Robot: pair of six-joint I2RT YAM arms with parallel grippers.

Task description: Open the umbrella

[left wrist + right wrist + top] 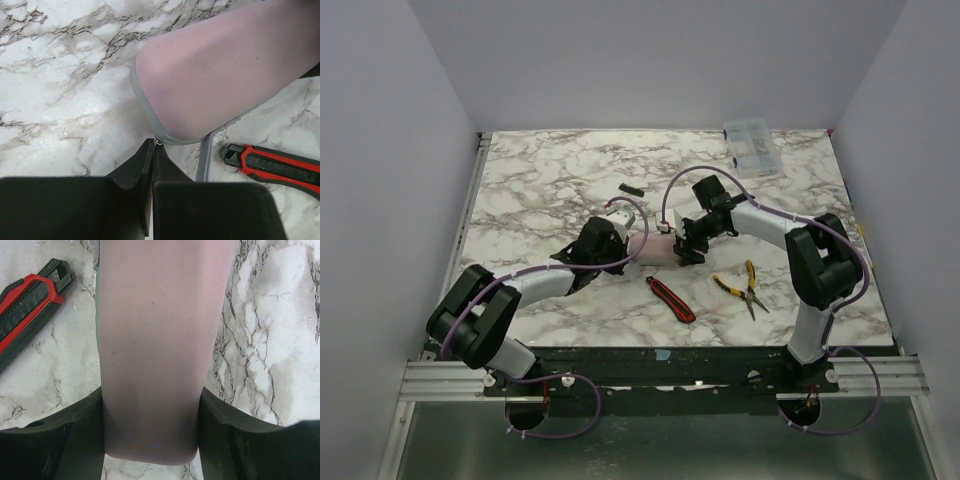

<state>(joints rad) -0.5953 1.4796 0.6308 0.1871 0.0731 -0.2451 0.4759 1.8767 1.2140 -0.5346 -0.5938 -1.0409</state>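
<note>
Pinkish umbrella (160, 340) lies flat, clamped within the right pincer (151, 407).

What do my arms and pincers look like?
The left arm and right arm have white links and bulky black joints, with lavender cables looping along each. The left pincer and right pincer are plain matte black.

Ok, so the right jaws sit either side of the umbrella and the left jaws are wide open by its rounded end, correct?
Not quite. The left jaws are shut, their tips pressed together just at the rounded end of the umbrella, as the left wrist view shows. The right jaws do sit either side of the umbrella.
</note>
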